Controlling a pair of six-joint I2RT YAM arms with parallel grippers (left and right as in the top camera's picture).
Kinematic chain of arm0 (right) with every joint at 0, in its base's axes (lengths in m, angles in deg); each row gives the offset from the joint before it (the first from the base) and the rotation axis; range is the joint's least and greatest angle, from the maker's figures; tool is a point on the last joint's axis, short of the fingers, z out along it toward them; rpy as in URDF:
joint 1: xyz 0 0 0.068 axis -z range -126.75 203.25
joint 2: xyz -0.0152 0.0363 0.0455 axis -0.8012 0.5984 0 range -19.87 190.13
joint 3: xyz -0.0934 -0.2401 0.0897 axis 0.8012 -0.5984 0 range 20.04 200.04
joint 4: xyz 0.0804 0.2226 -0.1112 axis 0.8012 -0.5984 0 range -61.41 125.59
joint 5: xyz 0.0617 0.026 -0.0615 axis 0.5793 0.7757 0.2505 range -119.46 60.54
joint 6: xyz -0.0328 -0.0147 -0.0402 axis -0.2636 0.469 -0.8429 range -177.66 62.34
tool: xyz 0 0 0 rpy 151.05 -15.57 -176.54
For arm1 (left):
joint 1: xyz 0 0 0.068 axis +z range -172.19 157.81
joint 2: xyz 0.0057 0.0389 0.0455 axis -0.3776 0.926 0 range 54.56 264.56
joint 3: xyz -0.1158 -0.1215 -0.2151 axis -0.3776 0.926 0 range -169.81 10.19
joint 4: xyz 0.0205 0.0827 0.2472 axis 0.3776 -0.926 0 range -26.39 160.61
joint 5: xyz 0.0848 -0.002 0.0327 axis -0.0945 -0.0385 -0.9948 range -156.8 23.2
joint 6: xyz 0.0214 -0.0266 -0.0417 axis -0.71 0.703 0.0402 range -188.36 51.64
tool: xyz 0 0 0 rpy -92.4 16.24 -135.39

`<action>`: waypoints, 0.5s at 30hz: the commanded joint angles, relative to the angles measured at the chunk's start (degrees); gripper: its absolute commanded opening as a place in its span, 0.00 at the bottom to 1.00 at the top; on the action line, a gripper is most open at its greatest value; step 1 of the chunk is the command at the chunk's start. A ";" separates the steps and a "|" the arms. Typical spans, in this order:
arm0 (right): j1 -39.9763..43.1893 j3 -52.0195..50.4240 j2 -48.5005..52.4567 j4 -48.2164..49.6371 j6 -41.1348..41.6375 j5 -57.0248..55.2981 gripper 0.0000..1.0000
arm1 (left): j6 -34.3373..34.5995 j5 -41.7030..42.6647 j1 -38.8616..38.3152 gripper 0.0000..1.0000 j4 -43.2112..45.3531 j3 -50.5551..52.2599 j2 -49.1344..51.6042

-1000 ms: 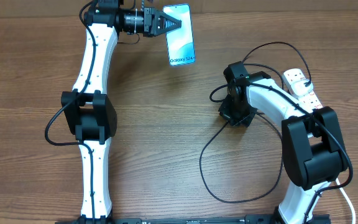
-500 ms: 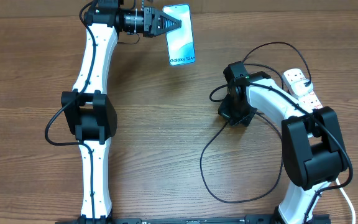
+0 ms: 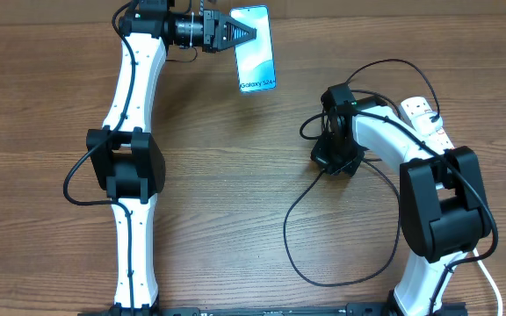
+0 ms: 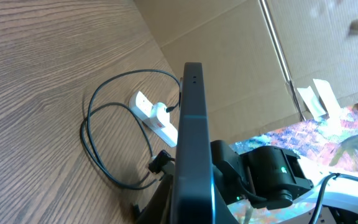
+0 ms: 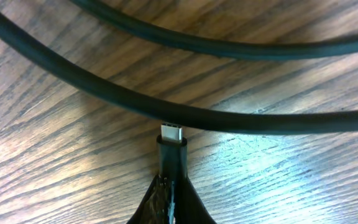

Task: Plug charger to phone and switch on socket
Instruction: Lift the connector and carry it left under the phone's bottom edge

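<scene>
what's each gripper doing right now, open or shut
left gripper: shut on the phone
right gripper: shut on the charger, at its connector end

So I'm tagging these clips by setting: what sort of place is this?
Probably a robotics lab bench: two white-and-black robot arms at a brown wood-grain table, brown cardboard sheets beyond its edge, and a white power strip with red switches on top.

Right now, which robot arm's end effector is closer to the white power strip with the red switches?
Right. The right end effector, pinching the thin black charger cable, sits near the white power strip; the left end effector holds the blue-screened phone far across the table.
</scene>
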 commanded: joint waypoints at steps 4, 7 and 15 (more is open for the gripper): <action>0.79 3.72 -1.11 -0.33 -5.92 0.83 0.04 | 0.55 3.98 -0.33 0.04 1.81 -0.48 0.17; 0.79 4.57 -3.50 -0.15 -9.09 2.62 0.04 | 0.57 7.23 -0.33 0.04 4.57 -0.48 0.17; 0.31 5.09 -11.39 1.36 -20.81 9.42 0.04 | 3.69 11.67 -0.33 0.04 11.72 -0.48 0.17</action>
